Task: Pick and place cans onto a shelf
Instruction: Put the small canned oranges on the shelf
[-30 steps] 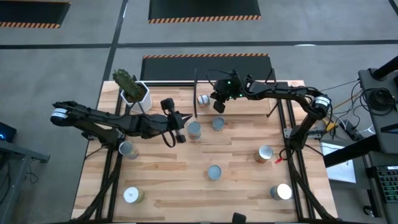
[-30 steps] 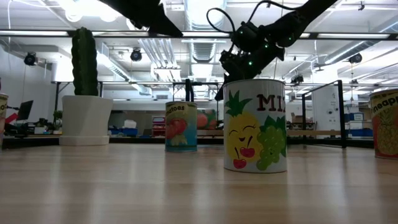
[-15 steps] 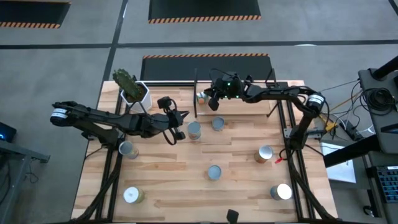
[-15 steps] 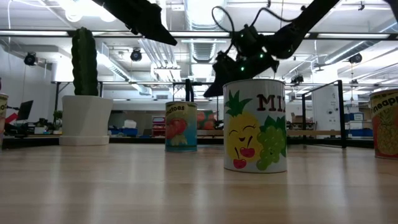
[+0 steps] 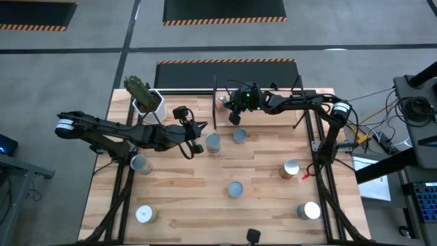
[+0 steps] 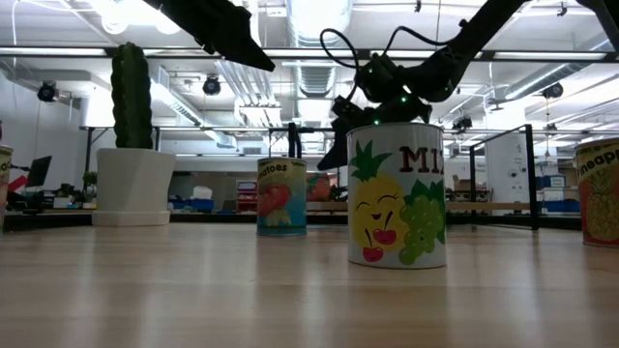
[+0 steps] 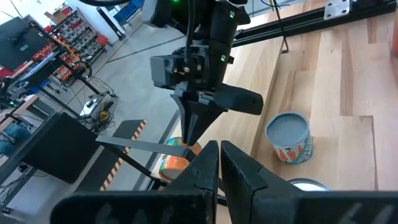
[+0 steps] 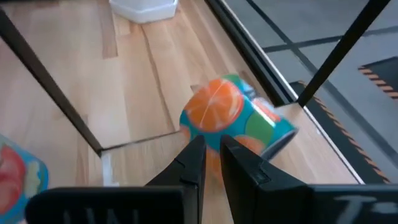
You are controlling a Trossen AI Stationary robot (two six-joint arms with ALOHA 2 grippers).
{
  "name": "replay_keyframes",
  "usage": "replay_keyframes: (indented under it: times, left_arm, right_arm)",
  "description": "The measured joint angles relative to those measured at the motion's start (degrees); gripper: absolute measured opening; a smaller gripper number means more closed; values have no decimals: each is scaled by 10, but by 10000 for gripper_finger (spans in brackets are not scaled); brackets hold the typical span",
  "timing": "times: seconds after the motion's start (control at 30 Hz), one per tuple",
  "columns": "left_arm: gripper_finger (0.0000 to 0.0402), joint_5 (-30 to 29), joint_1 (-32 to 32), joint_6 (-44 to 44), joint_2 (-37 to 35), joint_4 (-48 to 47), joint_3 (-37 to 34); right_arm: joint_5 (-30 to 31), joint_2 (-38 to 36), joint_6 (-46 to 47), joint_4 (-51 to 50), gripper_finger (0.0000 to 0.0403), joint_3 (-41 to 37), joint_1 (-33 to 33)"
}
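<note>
Right gripper (image 5: 234,115) hangs over the table's far edge, around twelve o'clock from the table's centre, its fingers (image 8: 193,163) pressed nearly together with nothing between them. Just beyond their tips an orange-labelled can (image 8: 233,121) lies tipped on its side on the shelf (image 8: 155,93) — beside a black post. Left gripper (image 5: 193,140) hovers near the centre, jaws shut and empty, with a grey-topped can (image 5: 213,142) just at its five o'clock. Other cans — one (image 5: 234,189) at six o'clock — stand scattered on the table (image 5: 191,205).

Grey concrete floor (image 5: 82,61) with hazard-striped black mats (image 5: 224,10); ceiling strip lights (image 6: 542,70) overhead.
</note>
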Motion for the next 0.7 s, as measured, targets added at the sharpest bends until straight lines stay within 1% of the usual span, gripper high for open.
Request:
replay_keyframes:
  times: [0.1,0.23,0.43,0.6,0.7]
  left_arm:
    - [0,0,0,0,0,6,0]
    - [0,0,0,0,0,13,0]
    - [0,0,0,0,0,17,0]
    - [0,0,0,1,0,18,0]
    - [0,0,0,1,0,18,0]
  right_arm:
    - [6,-1,9,15,38,0,-1]
    - [7,2,28,86,38,1,-1]
    - [23,47,39,170,38,1,-1]
    - [25,81,38,164,38,23,-1]
    - [24,81,21,121,38,37,-2]
